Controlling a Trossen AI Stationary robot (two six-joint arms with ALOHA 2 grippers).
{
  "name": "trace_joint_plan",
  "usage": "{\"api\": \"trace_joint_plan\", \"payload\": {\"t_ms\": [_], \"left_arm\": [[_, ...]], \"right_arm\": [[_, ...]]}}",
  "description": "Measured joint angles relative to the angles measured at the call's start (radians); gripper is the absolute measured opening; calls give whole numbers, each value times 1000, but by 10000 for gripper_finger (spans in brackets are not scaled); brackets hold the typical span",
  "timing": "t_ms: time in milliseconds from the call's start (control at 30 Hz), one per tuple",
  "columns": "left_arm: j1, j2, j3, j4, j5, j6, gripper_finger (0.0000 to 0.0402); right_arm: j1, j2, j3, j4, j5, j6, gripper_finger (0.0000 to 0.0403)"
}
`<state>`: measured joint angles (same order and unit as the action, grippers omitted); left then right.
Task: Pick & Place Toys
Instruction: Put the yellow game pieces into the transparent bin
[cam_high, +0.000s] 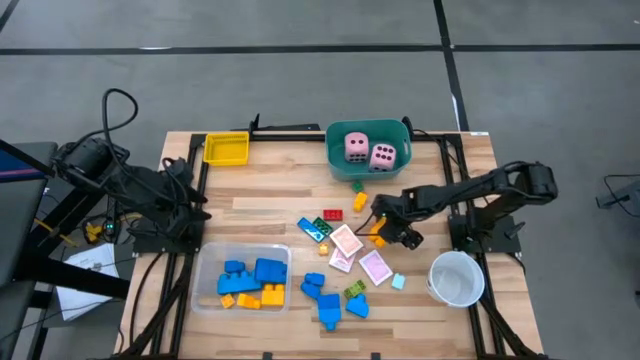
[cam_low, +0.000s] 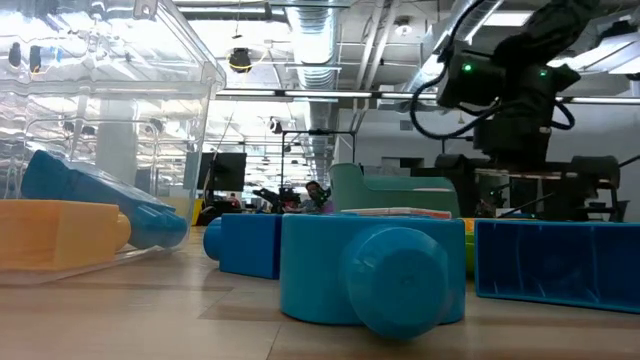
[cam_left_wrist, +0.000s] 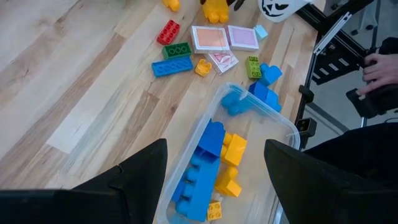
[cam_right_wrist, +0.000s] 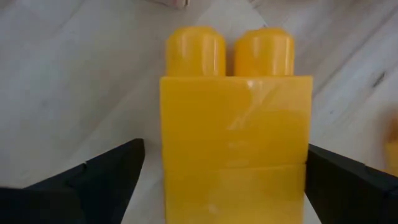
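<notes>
A yellow two-stud block (cam_right_wrist: 235, 130) lies on the wooden table right of centre. My right gripper (cam_right_wrist: 224, 149) hangs over it, pointing steeply down, open, with one finger on each side of the block and not touching it. In the high view the right gripper (cam_high: 388, 226) hides most of that block (cam_high: 378, 240). Two pink dice (cam_high: 369, 151) sit in the teal tub (cam_high: 338, 165). Pink-white cards (cam_high: 346, 241) and red, green and blue blocks (cam_high: 325, 300) lie loose at the table's middle. My left gripper (cam_left_wrist: 214, 180) is open, high over the table's left edge.
The clear tray (cam_high: 205, 300) at the near left holds blue and yellow blocks. A yellow tray (cam_high: 226, 148) stands at the far left, a white cup (cam_high: 457, 278) at the near right. In the low view a big blue block (cam_low: 375, 270) fills the foreground.
</notes>
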<state>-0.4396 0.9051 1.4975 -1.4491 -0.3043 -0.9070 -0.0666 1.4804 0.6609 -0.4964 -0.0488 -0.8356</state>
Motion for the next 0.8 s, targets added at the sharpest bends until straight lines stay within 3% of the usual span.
{"api": "trace_joint_plan", "payload": {"t_ms": [167, 400, 800], "left_arm": [[0, 8, 0, 0, 16, -12, 264], [0, 9, 0, 1, 16, -14, 264], [0, 21, 0, 102, 15, -25, 264]], "right_arm": [[1, 36, 35, -47, 24, 70, 368], [12, 37, 85, -53, 68, 157, 288], [21, 37, 254, -153, 57, 424, 287]]}}
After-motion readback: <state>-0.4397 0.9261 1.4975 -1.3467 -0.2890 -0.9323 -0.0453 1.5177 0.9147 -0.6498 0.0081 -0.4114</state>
